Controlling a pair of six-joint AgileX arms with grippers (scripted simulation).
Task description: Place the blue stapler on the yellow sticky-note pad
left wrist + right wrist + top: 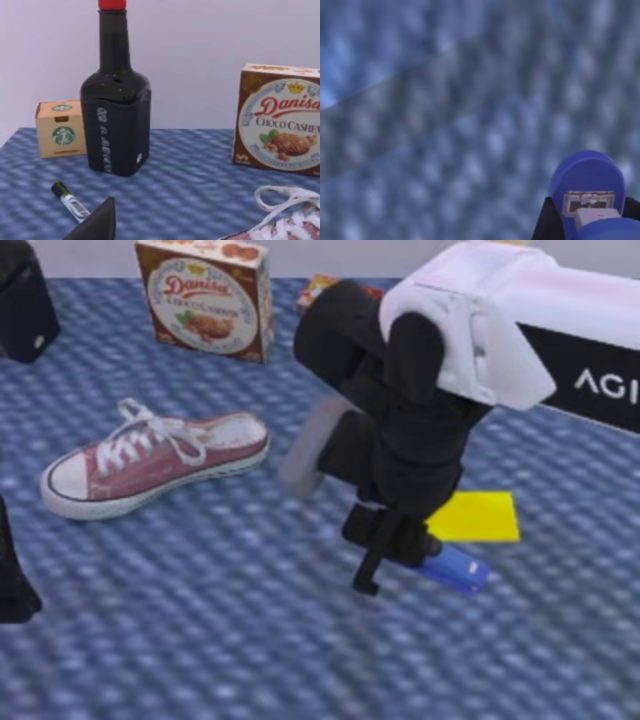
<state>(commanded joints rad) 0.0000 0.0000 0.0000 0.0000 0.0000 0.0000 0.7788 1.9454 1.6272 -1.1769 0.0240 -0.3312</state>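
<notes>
Dark fingers (545, 225) of the right gripper (400, 552) pinch the blue stapler (455, 567) from both sides, its blue end poking out past them toward the top view's right. The right wrist view shows the stapler's rounded nose and metal mouth framed by the two fingers, with only the blue woven cloth of the table (200, 640) beyond. Whether the stapler is lifted or resting on the cloth cannot be told. The yellow sticky-note pad (480, 517) lies flat just beside the stapler, toward the far edge, partly hidden under the right arm, which reaches in from the top view's upper right.

Farther left, a pink sneaker (150, 462) with white laces lies on its sole. A closed Danisa cookie box (207, 298) stands upright at the far edge; its contents are not visible. In the left wrist view, a dark square bottle (116, 115) with a red cap stands upright, filled with dark liquid, with a small closed coffee carton (61, 129) just beside it and a marker (71, 201) lying nearer. The left arm sits parked at the top view's left edge; its fingers cannot be read.
</notes>
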